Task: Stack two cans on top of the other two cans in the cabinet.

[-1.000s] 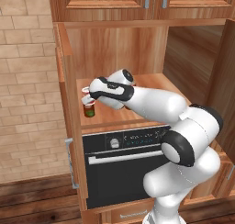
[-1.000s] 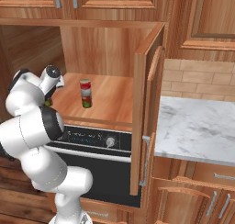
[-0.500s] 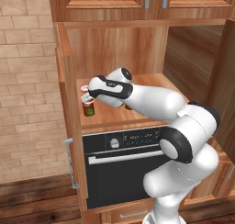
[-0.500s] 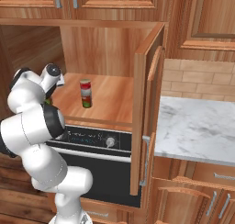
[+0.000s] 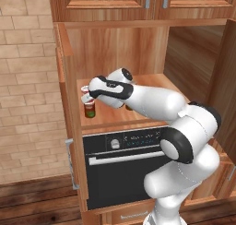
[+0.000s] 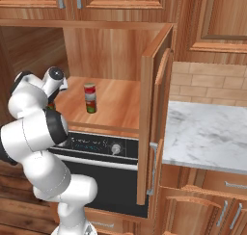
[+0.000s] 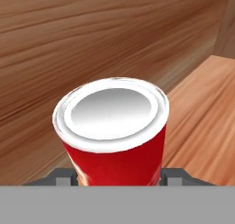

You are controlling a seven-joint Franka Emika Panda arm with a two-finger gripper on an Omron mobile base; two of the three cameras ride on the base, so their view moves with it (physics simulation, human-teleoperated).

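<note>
Gripping a red-and-white can [image 7: 112, 136], the gripper [image 5: 87, 98] holds it just over a dark red-and-green can [image 5: 89, 110] at the cabinet [image 5: 115, 49] shelf's left front. Another stacked pair [image 6: 89, 98] stands further in. Any offset at release — or a sideways nudge — could topple both off the shelf edge.

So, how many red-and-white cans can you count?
2. One can stands atop a dark tin mid-shelf; the other can is in the claw, above a second dark tin. The arm could hide more.
</note>
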